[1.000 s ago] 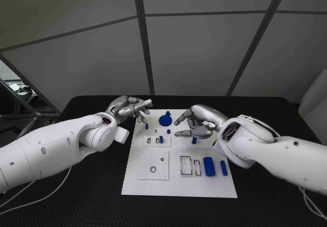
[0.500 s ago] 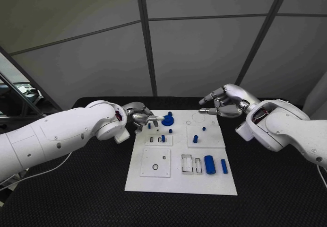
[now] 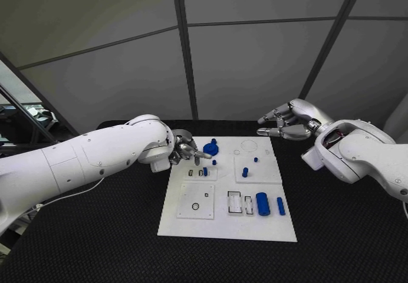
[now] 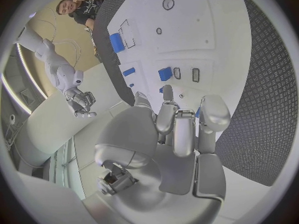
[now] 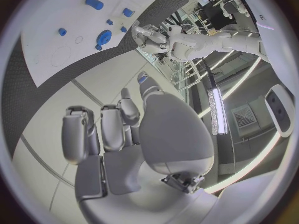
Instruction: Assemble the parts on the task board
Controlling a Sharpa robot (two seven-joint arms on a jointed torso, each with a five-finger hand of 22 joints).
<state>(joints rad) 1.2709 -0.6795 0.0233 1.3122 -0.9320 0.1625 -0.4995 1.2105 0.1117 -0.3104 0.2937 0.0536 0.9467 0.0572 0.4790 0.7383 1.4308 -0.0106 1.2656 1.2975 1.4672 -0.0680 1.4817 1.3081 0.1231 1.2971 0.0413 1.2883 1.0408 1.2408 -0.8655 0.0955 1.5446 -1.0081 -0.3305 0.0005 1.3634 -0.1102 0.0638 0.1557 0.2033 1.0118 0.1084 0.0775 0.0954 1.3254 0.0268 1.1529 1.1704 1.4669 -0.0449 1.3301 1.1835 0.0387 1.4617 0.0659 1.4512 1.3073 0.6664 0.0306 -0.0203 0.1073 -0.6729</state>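
- Left hand (image 3: 186, 150), head view: my fingers are curled in at the board's (image 3: 228, 227) far-left edge, beside the blue disc (image 3: 210, 149). The fingertips are in view, and I see no small part between them. I judge the hand sits low here in order to work the nearby slots.
- Right hand (image 3: 288, 122), head view: raised beyond the board's far-right corner, fingers loosely bent and apart, holding nothing. I judge it is parked clear so the left hand has room.
- Parts, head view: a short peg (image 3: 244, 172) stands in the far-right plate, while a thick cylinder (image 3: 262, 204) and a thin bar (image 3: 280, 206) lie at the near right beside two empty rectangular slots (image 3: 233, 202). These look unplaced, so assembly seems to be partly done.
- Left wrist view: my left hand (image 4: 177, 134) has its fingers folded toward the palm above the board (image 4: 212, 30). A sliver of blue shows behind them, too hidden to call a grip.
- Right wrist view: my right hand (image 5: 118, 129) is half open and empty, well off the board (image 5: 56, 30), with the disc (image 5: 103, 37) far from it.
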